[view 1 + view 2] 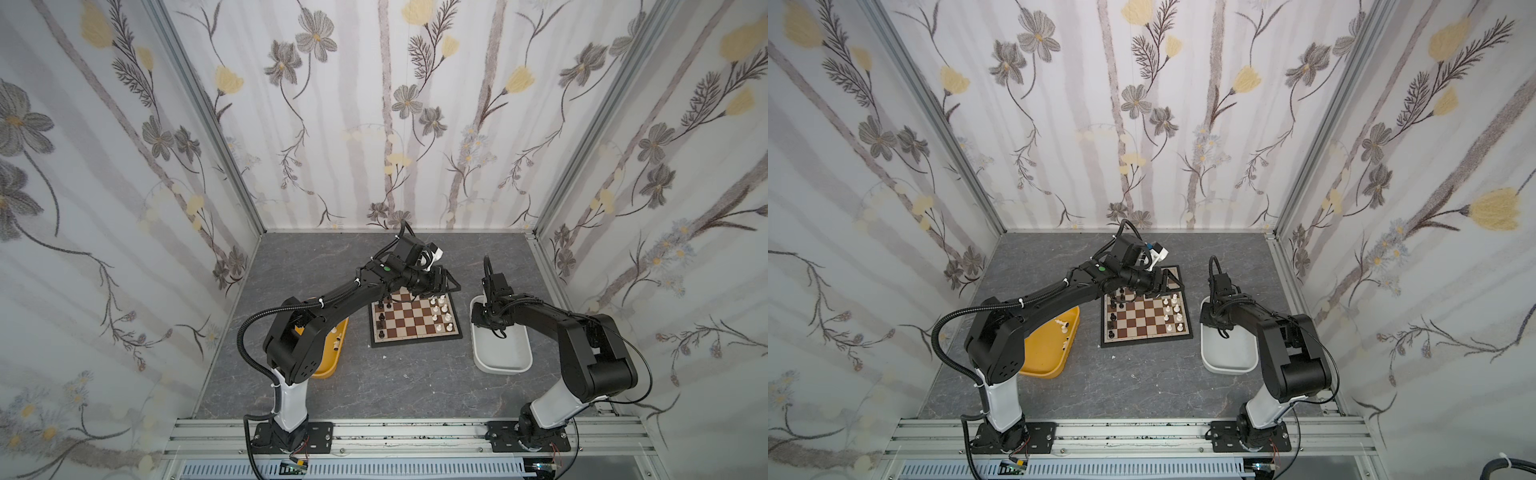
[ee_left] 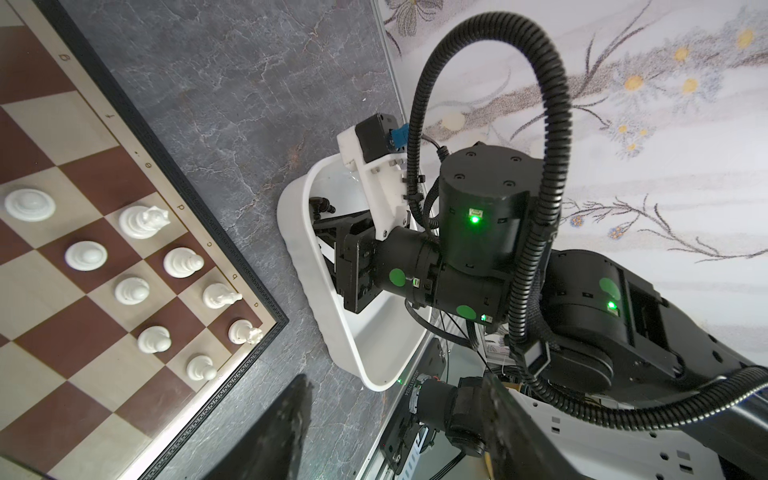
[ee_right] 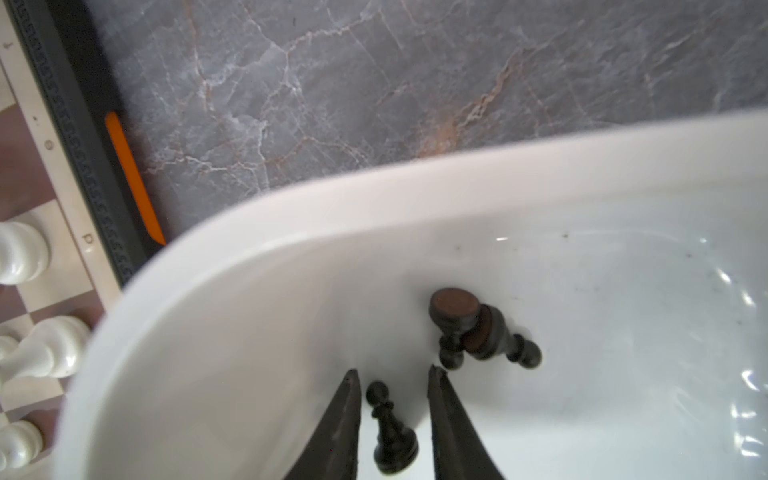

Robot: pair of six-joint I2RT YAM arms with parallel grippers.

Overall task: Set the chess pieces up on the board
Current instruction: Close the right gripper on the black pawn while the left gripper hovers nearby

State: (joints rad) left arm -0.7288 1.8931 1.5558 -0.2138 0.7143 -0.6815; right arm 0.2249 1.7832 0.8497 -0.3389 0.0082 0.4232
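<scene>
The board [image 1: 415, 321] [image 1: 1144, 319] lies mid-table in both top views, with black chess pieces [image 1: 380, 321] along its left side and white ones [image 1: 444, 309] along its right. My left gripper [image 1: 451, 286] [image 2: 395, 415] hangs open over the board's far right corner, nothing between its fingers. In the left wrist view, several white pieces [image 2: 133, 290] stand in two rows near the board's [image 2: 41, 291] edge. My right gripper [image 3: 392, 376] is down in the white tub [image 3: 291, 216], its open jaws either side of a lying black pawn [image 3: 388, 424], with gaps showing. Two more black pieces [image 3: 478, 328] lie just beyond.
The white tub [image 1: 503, 365] [image 1: 1227, 365] sits right of the board. A yellow tub [image 1: 1044, 357] left of it holds a few white pieces [image 1: 1063, 326], partly under my left arm. Floral walls close in three sides.
</scene>
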